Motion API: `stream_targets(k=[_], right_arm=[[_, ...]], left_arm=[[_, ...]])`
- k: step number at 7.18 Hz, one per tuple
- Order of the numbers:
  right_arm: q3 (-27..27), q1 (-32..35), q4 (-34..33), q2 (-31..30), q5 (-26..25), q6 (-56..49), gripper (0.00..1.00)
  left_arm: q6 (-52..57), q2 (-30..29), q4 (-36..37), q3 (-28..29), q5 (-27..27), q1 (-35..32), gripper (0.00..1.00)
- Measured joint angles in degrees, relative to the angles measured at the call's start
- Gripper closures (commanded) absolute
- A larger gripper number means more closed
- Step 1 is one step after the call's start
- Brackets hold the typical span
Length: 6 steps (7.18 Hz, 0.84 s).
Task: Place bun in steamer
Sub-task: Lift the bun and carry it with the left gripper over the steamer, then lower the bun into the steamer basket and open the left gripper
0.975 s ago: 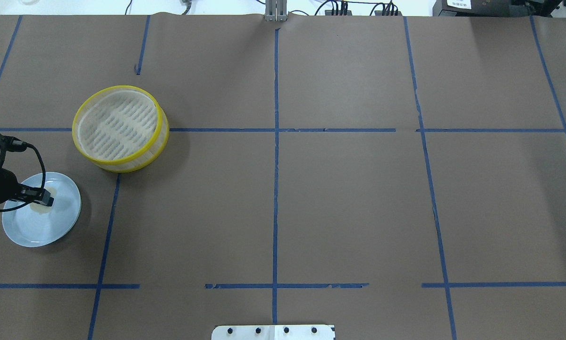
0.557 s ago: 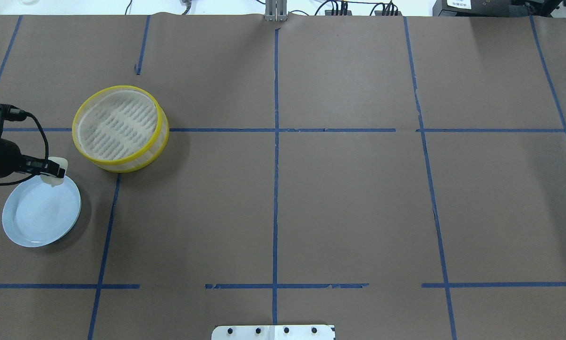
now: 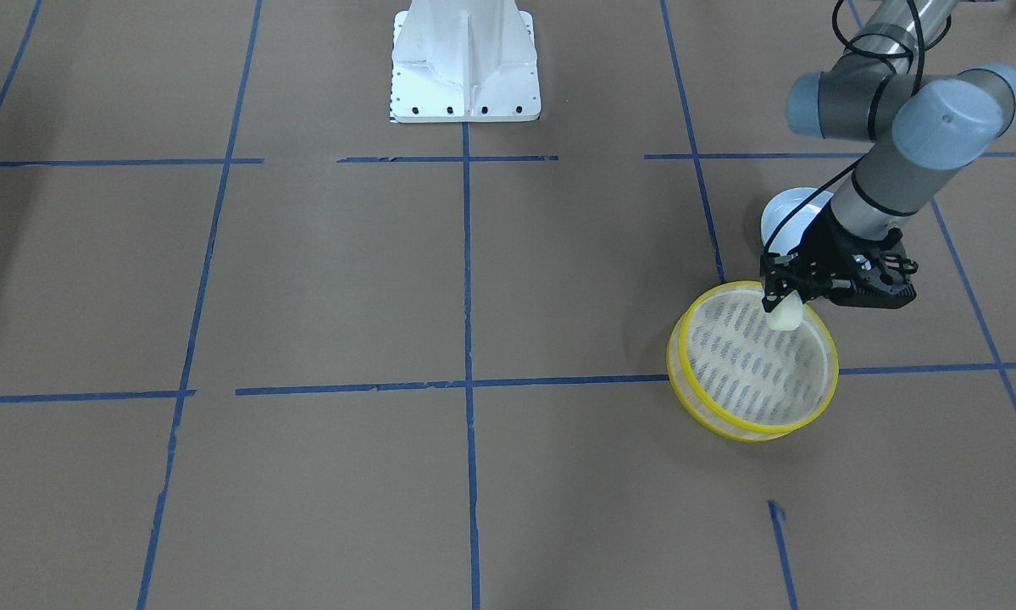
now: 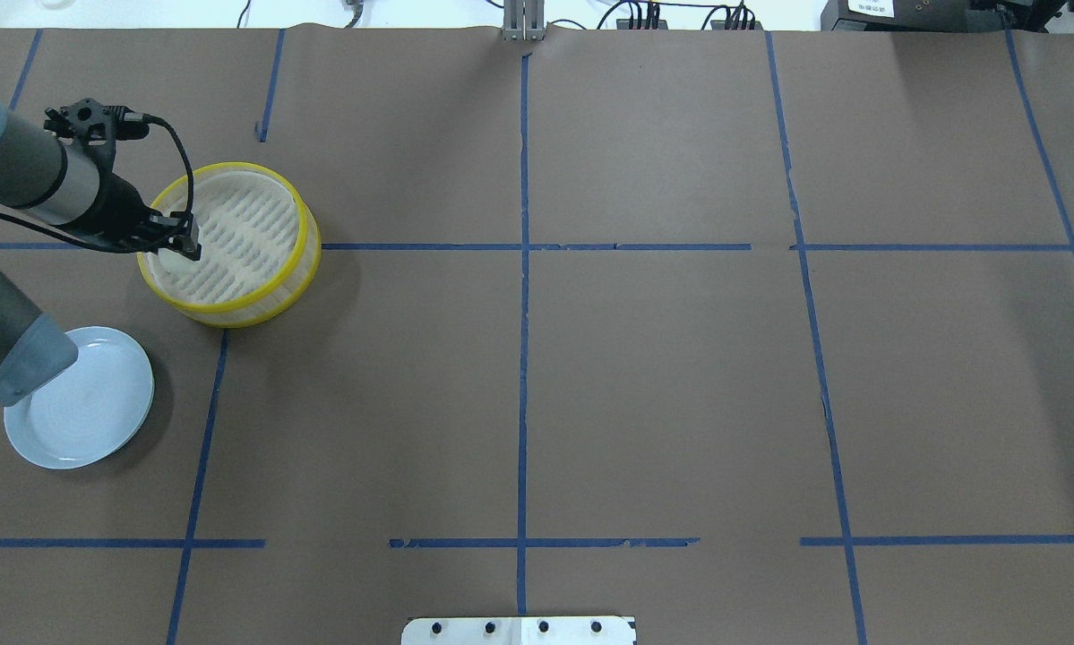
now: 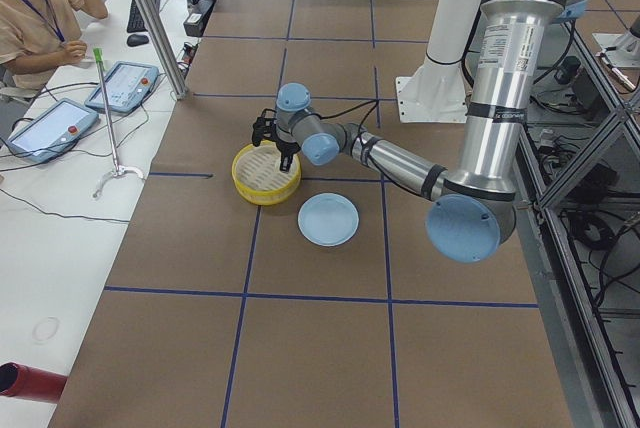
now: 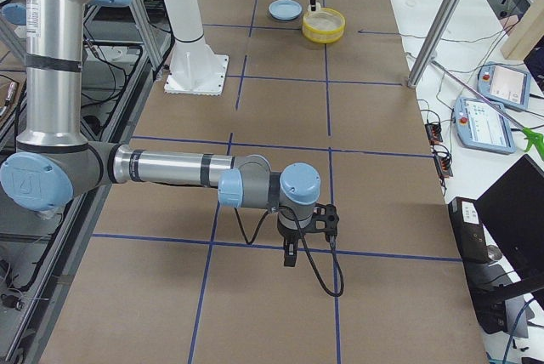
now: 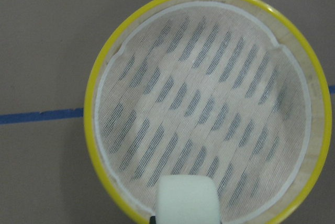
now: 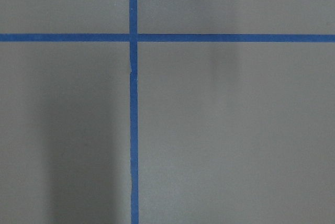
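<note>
My left gripper (image 4: 184, 244) is shut on the bun (image 4: 175, 260), a small cream-white lump. It holds the bun just above the steamer (image 4: 309, 244), over the inside near the rim on the arm's side. The front-facing view shows the bun (image 3: 784, 314) hanging from the gripper (image 3: 777, 292) over the steamer's slotted base (image 3: 749, 364). In the left wrist view the bun (image 7: 187, 201) is at the bottom edge, over the yellow-rimmed steamer (image 7: 92, 114). My right gripper (image 6: 290, 255) shows only in the exterior right view, low over bare table. I cannot tell whether it is open or shut.
A pale blue plate (image 4: 89, 408) lies empty near the table's left front, beside the steamer; it also shows in the front-facing view (image 3: 791, 207). Brown paper with blue tape lines (image 4: 523, 269) covers the table. An operator (image 5: 30, 18) sits at the far side.
My left gripper lifted the bun off the blue plate and carried it away from the robot, to over the steamer. The plate is now empty.
</note>
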Motion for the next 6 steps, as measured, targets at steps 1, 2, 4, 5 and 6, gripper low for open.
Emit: stream_targets(k=[1,2,4,5,6], right_arm=[[0.0,0.0,0.0,0.0,0.0,0.0,0.0],[0.0,0.0,0.0,0.0,0.0,0.0,0.0],[0.0,0.0,0.04,0.0,0.0,0.0,0.0],[0.0,0.0,0.02,0.0,0.0,0.0,0.0],[0.0,0.0,0.01,0.0,0.0,0.0,0.0]], left_arm=[[-1.29,-2.44,0.25,3.45,0.07,0.19,0.62],[-1.87,-3.63,0.25,5.44,0.1,0.41,0.62],[-3.71,-5.64,0.16,8.39,0.14,1.82,0.61],[-4.2,-5.97,0.14,8.92,0.2,2.31,0.59],[-4.36,-6.05,0.15,9.2,0.26,2.62,0.57]])
